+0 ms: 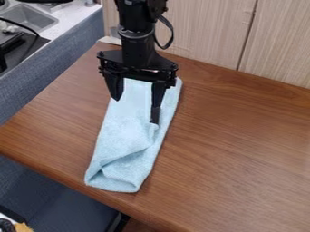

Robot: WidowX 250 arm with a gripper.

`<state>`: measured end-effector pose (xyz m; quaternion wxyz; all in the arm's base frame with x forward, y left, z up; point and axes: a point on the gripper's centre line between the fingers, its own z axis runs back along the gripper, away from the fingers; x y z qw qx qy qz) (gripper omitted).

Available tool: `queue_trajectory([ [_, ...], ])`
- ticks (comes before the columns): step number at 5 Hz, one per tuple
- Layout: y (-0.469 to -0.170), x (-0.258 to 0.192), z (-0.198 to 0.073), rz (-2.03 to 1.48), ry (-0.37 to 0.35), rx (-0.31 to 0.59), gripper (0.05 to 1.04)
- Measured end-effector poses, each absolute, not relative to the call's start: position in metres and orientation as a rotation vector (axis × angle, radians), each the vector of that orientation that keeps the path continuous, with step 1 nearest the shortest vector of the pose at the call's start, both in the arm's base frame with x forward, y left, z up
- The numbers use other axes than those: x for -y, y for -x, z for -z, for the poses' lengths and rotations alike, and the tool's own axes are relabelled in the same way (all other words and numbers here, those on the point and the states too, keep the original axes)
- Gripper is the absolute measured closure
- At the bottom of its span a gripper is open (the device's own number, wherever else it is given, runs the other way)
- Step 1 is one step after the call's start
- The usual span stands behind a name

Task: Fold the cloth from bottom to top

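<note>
Black arm (138, 47) upright, claw (135, 111) downward beneath it, two fingers (158, 95) apart.

cloth (124, 140) on table (242, 149), tool (136, 111) over cloth, panels (209, 31) behind table

brown wood-grain table (236, 158) below claw (136, 111) | pale grained panels (205, 31) behind it | blue-grey fabric divider (54, 61) view-left of it | sink (31, 16) beyond divider

The tabletop (242, 149) gives room beside the cloth (124, 131); panelling (205, 31) blocks behind.
</note>
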<state>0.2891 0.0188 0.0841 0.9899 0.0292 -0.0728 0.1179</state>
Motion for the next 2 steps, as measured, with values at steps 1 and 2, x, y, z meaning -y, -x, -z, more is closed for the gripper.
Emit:
queue_trajectory([
  [1,-0.286,-0.018,-0.076,-0.237,-0.057,0.117,0.083],
  [2,-0.269,-0.007,-0.079,-0.211,-0.031,0.129,0.083],
])
